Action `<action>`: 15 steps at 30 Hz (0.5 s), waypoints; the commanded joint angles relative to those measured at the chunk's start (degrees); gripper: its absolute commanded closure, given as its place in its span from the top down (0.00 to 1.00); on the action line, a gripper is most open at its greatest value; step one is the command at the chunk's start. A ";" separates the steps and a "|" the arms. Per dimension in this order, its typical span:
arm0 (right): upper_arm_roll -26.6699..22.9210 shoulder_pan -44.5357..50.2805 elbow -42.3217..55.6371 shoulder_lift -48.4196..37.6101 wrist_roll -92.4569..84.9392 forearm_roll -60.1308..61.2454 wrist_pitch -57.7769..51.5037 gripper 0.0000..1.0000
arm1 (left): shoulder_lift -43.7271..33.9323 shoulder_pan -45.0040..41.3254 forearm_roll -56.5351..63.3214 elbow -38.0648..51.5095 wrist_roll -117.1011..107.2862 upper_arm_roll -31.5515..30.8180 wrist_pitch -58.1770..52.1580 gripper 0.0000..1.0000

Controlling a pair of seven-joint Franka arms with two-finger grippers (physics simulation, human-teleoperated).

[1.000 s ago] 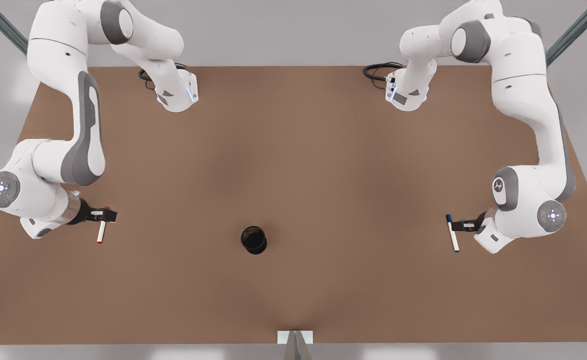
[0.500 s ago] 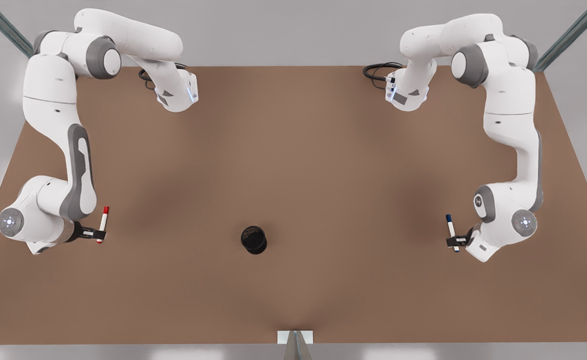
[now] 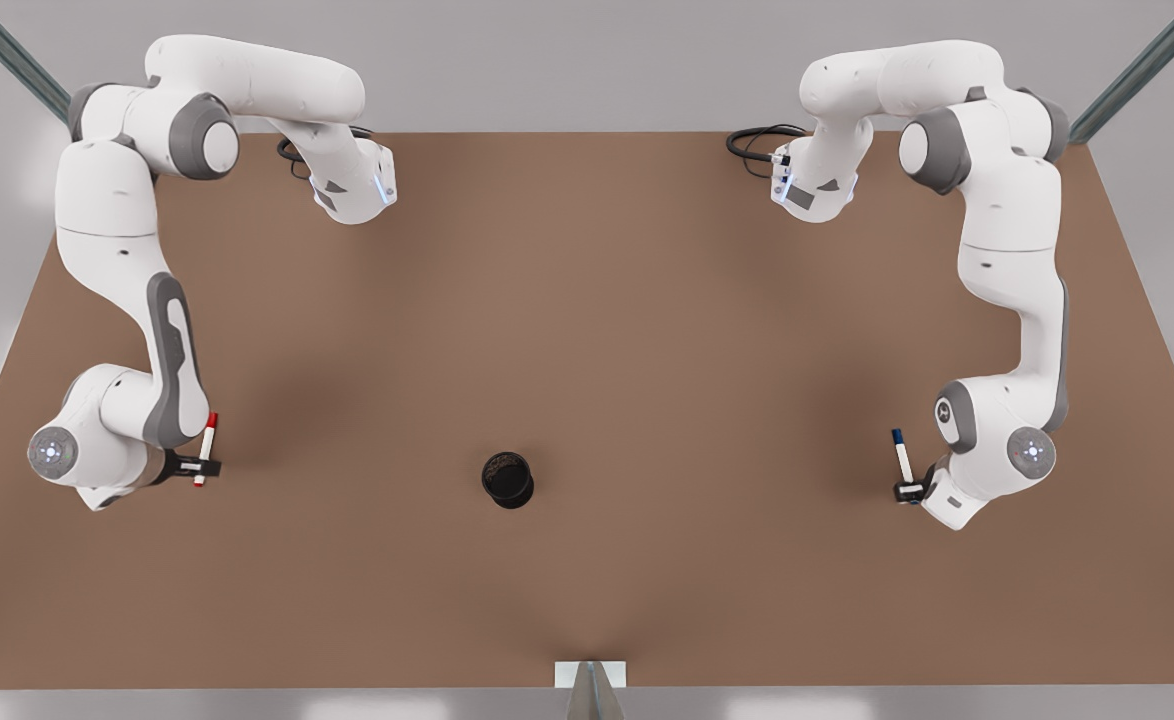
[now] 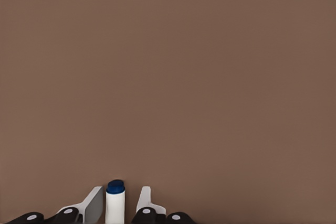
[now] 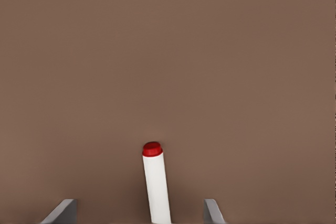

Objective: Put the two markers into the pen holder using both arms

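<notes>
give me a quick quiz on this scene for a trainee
1. Multiple choice: what cap colour has the marker lying between the open fingers of the right gripper? A red, B dark blue, C green.
2. True or false: a marker stands inside the pen holder.
3. Fill in: the blue-capped marker lies on the front view's ____ of the pen holder.

Key: 1 A. 2 false, both lie on the table, far from it. 3 right.
</notes>
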 commanded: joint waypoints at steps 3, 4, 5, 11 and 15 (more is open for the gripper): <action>0.11 -0.64 -0.64 0.04 -5.00 0.22 1.54 0.81 | 0.00 0.01 0.09 0.07 -0.16 0.00 0.36 0.36; 0.11 -0.64 -0.72 0.04 -5.35 0.22 1.98 0.80 | 0.00 0.01 0.09 0.07 -0.16 0.00 0.36 0.32; 0.11 -0.73 -1.51 0.04 -5.79 0.22 3.39 0.78 | 0.00 -0.08 0.09 0.07 -0.16 0.00 0.36 0.29; 0.47 -0.73 -1.52 0.66 -6.67 0.30 5.06 0.74 | -0.17 -0.17 -0.09 0.16 -1.48 -0.09 0.36 0.21; 0.47 -1.17 -1.51 0.83 -7.46 0.30 5.32 0.63 | -3.60 -1.40 -0.09 -0.02 7.48 -1.14 -1.22 0.21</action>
